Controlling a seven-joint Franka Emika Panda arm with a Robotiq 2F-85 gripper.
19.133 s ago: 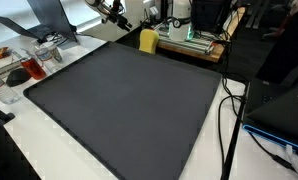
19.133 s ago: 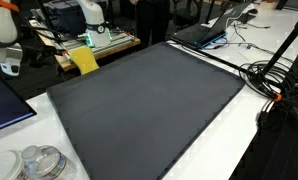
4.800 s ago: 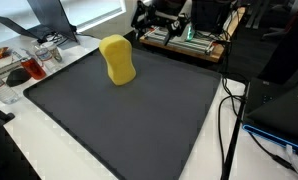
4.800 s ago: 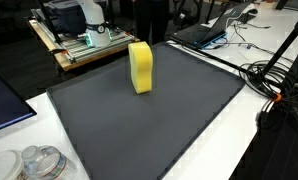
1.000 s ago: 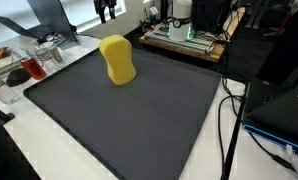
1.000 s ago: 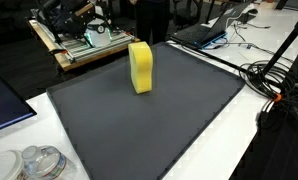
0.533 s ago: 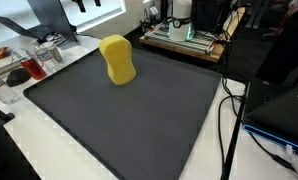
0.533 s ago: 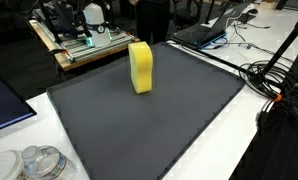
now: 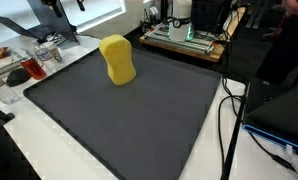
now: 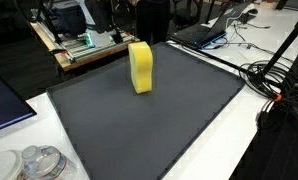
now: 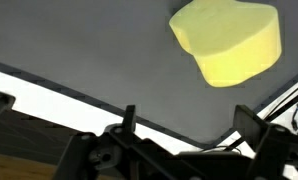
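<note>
A yellow sponge (image 9: pixel 117 59) stands upright on its edge near the far side of the dark grey mat (image 9: pixel 129 110), and it shows in both exterior views (image 10: pixel 140 67). My gripper (image 11: pixel 189 125) hangs high above the mat's edge, well clear of the sponge. Its jaws are open with nothing between them. In the wrist view the sponge (image 11: pixel 229 42) lies far ahead of the fingertips (image 11: pixel 129 118). In an exterior view only a dark part of the gripper (image 9: pixel 61 5) shows at the top edge.
Clear plastic containers (image 9: pixel 29 65) stand on the white table beside the mat, also seen at the near corner (image 10: pixel 34 160). A wooden board with equipment (image 9: pixel 189 40) sits behind the mat. Black cables (image 10: pixel 279 80) and a laptop (image 10: pixel 204 35) lie along one side.
The gripper has drawn back from the mat and risen toward the top edge of the exterior view. The sponge has moved from the mat's far edge to stand further in on the mat.
</note>
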